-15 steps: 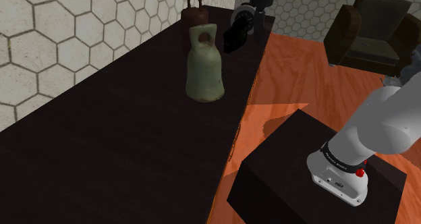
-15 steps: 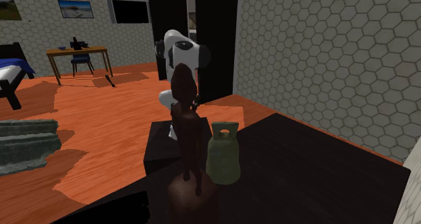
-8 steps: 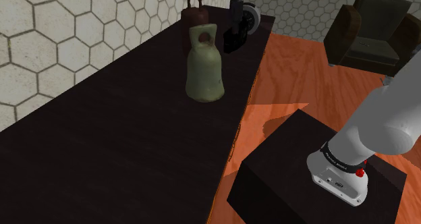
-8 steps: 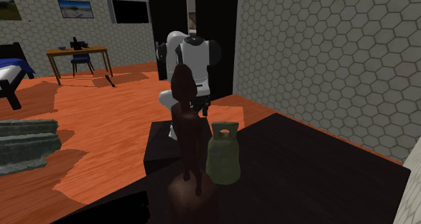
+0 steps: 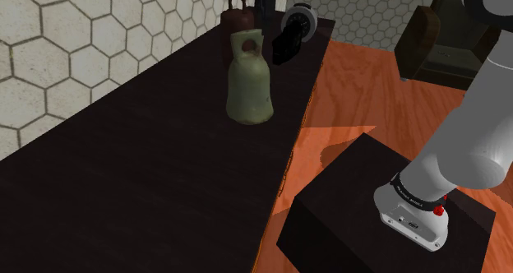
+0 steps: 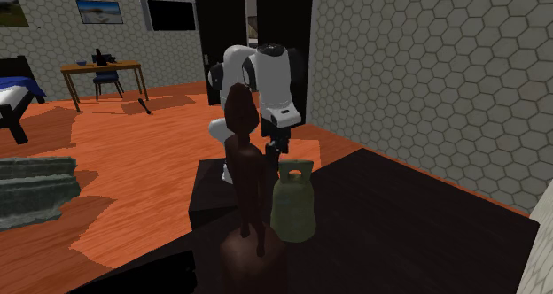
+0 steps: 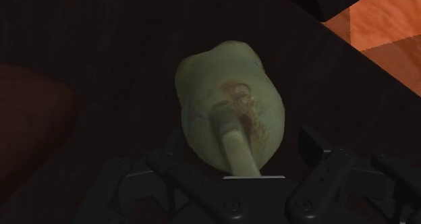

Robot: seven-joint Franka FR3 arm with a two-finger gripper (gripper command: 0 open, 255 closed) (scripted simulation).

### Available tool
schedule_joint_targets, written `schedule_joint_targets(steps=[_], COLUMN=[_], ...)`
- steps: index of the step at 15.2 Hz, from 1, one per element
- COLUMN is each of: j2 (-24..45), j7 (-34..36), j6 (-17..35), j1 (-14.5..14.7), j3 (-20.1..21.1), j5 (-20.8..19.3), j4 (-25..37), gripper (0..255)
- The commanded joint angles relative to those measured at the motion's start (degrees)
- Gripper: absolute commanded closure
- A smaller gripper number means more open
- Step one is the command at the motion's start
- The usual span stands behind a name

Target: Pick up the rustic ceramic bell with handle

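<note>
The greenish bell (image 7: 226,94) stands upright on the dark counter (image 5: 123,181), under the gap between the gripper's (image 6: 277,150) 2 spread jaws, untouched. Closing too high would likely catch only its handle (image 7: 233,145) tip and slip. Sideways drift could topple the brown figurine (image 6: 244,159) beside the jaws.

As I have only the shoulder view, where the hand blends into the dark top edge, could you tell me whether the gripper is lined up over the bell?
Observer: Yes; in the wrist view the greenish bell sits straight under the gripper, its handle pointing up at the camera.
Operator: Thank you. Are the fingers open?
Observer: The fingers stand apart, one on each side of the handle, touching nothing.
Operator: And its height?
Observer: In the second exterior view it hangs just above the handle, not yet around it.
</note>
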Motion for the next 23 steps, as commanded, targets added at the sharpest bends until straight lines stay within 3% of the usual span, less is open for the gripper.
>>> schedule_joint_targets(steps=[1, 6, 7, 16, 23], j2=[-0.25, -0.90, -0.71, -0.89, 0.61], j7=[-0.33, -0.62, -0.63, -0.62, -0.03], j6=[1.51, 4.51, 4.41, 4.51, -1.48], j1=[0.02, 0.04, 0.03, 0.03, 0.00], j3=[0.04, 0.03, 0.03, 0.04, 0.05], j5=[0.07, 0.09, 0.08, 0.09, 0.06], j4=[-1.73, -5.40, -5.10, -5.38, 2.13], gripper=[0, 0, 255, 255, 255])
